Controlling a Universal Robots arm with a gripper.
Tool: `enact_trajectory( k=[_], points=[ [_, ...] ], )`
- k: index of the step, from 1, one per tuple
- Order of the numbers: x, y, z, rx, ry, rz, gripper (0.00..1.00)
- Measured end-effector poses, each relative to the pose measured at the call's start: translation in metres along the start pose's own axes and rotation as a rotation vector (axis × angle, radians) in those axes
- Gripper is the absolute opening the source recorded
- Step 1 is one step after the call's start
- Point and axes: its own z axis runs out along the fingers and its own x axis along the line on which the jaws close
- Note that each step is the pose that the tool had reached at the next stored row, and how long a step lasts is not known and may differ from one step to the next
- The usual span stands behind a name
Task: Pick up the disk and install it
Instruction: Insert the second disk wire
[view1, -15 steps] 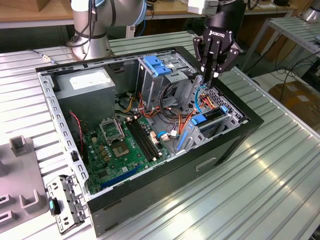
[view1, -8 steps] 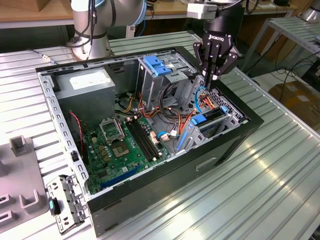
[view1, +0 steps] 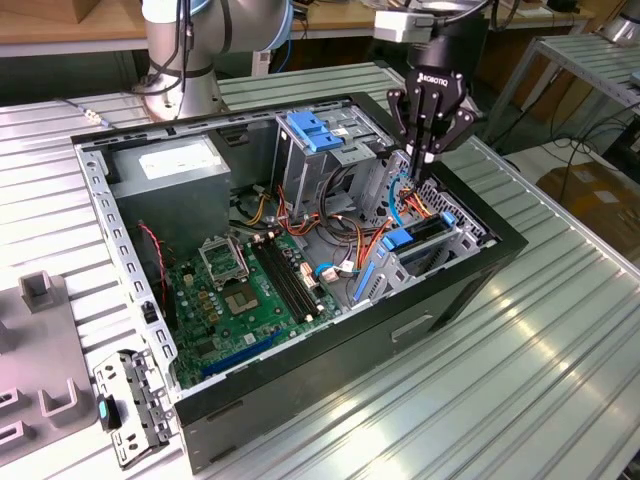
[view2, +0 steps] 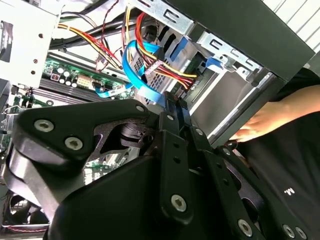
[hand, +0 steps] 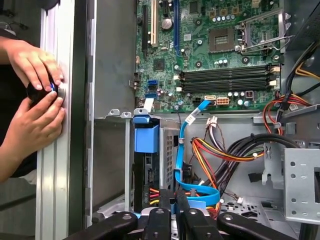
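The disk (view1: 432, 233) stands on edge in the lower metal cage at the case's front corner, a light-blue rail at its end. In the first wrist view the disk (hand: 150, 172) is a dark slab under a blue tab, with red and yellow wires at its end. My black gripper (view1: 420, 168) hangs just above that cage, among the cables. Its fingers are nearly closed, most likely with something thin between them, in both wrist views, gripper (hand: 176, 207) and gripper (view2: 175, 107). A blue flat cable (hand: 181, 150) runs right beside the fingertips.
The open computer case (view1: 300, 385) lies on a ribbed metal table. Inside it are a green motherboard (view1: 250, 285), a grey power-supply box (view1: 170, 175) and an upper cage with a blue latch (view1: 315, 130). A person's hands (hand: 35, 85) hold a black knob at the table rail.
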Motion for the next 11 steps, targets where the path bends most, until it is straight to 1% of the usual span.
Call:
enact_trajectory(
  k=[1,3,5,8,11],
  points=[
    [0.0029,0.0000,0.0013,0.0008,-0.0071,-0.002,0.16],
    [0.0074,0.0003,0.0031,0.0027,-0.0141,-0.005,0.16],
    [0.0137,0.0010,0.0058,0.0071,-0.0196,-0.010,0.16],
    [0.0186,0.0023,0.0080,0.0131,-0.0213,-0.016,0.16],
    [0.0206,0.0052,0.0095,0.0177,-0.0229,-0.020,0.16]
  ],
)
